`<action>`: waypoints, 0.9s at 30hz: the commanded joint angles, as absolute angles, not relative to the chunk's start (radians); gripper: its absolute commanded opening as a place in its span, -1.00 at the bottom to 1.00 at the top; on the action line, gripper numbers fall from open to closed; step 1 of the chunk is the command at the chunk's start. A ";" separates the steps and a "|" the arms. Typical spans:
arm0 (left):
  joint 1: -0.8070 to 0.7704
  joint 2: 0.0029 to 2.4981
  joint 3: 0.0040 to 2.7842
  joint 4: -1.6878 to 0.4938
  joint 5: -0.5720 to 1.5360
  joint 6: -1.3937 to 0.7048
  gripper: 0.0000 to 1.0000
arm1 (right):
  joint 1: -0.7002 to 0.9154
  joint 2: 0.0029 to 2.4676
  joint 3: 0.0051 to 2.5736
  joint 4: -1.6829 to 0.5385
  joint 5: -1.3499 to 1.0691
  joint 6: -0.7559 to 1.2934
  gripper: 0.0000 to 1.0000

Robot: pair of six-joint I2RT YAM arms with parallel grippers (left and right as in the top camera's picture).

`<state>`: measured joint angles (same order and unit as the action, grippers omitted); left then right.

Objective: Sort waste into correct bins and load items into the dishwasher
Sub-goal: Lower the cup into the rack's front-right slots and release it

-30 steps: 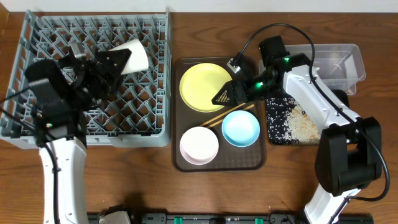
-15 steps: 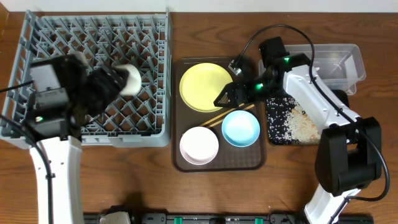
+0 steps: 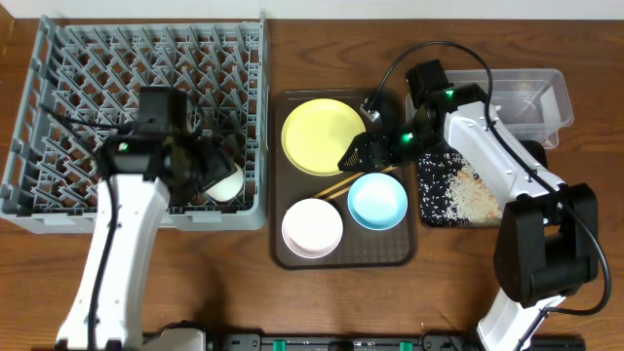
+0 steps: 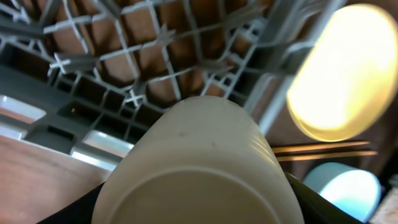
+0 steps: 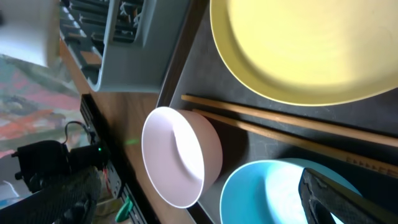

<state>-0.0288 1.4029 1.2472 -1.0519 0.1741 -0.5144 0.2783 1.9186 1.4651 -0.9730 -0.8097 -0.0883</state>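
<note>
On the left of the table, the grey dish rack (image 3: 146, 97) is partly hidden by the left arm, and in our left wrist view its pegs are blurred. The left gripper (image 3: 210, 175) clamps the pale cup (image 3: 226, 182) over the rack's near right corner. Its dark fingers (image 4: 81, 208) show only at the cup's sides, and we cannot tell whether the cup touches the pegs.

In the middle, the brown tray (image 3: 395, 249) carries the yellow plate (image 3: 317, 132), blue bowl (image 3: 377, 201) and white bowl (image 3: 312, 226). The chopsticks (image 3: 341, 183) lie between plate and bowls. The right gripper (image 3: 353, 156) hangs over the plate's near right edge, covering the chopsticks' right ends, jaws apart and empty.

On the right, the black tray (image 3: 423, 195) holds rice-like scraps (image 3: 468, 195). Behind it, the clear tub (image 3: 526, 97) has contents we cannot make out.
</note>
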 commanded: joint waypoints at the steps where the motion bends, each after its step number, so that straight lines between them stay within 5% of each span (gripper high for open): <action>1: -0.042 1.440 1.267 -1.063 0.144 -0.494 -0.30 | 0.276 1.917 1.472 -0.974 -0.812 -0.108 0.99; 17: -0.164 1.557 1.261 -1.054 -0.080 -0.540 -0.28 | 0.276 1.917 1.472 -0.981 -0.812 -0.130 0.98; 21: -0.164 1.564 1.261 -1.053 -0.080 -0.540 0.28 | 0.276 1.917 1.472 -0.981 -0.812 -0.129 0.98; 27: -0.164 1.564 1.261 -1.053 -0.079 -0.540 0.36 | 0.276 1.917 1.472 -0.979 -0.812 -0.129 0.98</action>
